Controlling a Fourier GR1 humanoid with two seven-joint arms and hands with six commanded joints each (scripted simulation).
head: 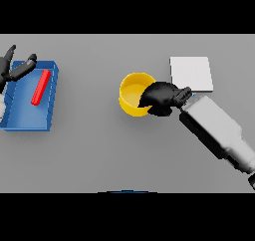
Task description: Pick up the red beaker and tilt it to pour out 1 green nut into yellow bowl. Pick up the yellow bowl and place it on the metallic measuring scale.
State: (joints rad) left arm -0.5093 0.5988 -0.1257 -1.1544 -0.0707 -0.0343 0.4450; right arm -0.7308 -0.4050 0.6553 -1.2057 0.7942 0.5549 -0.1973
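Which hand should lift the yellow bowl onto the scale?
Probably the right hand: it is already curled on the yellow bowl's rim, with the scale just beside it. The left hand is far off, over the blue tray.

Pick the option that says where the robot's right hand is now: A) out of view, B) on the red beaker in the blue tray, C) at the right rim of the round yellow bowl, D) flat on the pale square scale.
C: the dark right hand curls over the right rim of the round yellow bowl, just left of the pale square scale.
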